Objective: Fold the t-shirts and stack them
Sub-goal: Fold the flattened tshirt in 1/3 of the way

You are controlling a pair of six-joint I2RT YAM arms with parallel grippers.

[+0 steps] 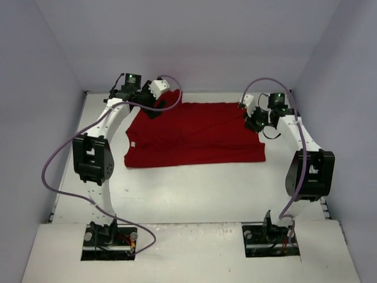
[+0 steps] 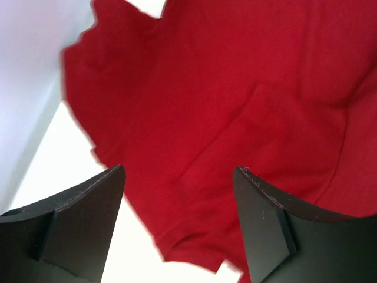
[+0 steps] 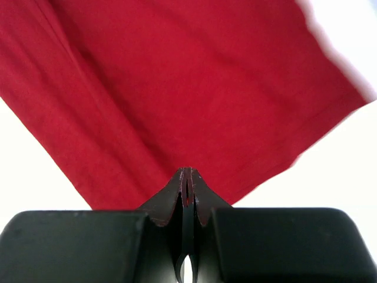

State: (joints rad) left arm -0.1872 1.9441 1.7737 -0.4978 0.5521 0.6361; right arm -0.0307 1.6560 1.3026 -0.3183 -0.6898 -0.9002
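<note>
The dark red t-shirt (image 1: 194, 135) lies spread flat toward the table's (image 1: 194, 194) far edge. The left pincer (image 2: 177, 171) hovers open over its far left corner. The right pincer (image 3: 187, 174) is closed, empty, above the cloth near its right edge.

White table (image 1: 194, 188) between pale lavender walls (image 1: 194, 41), under even, soft light

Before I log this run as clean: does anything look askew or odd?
Only the t-shirt: its edge on the left arm's side runs slanted, not square, and creases cross the cloth. Nothing looks spilled or damaged.
</note>
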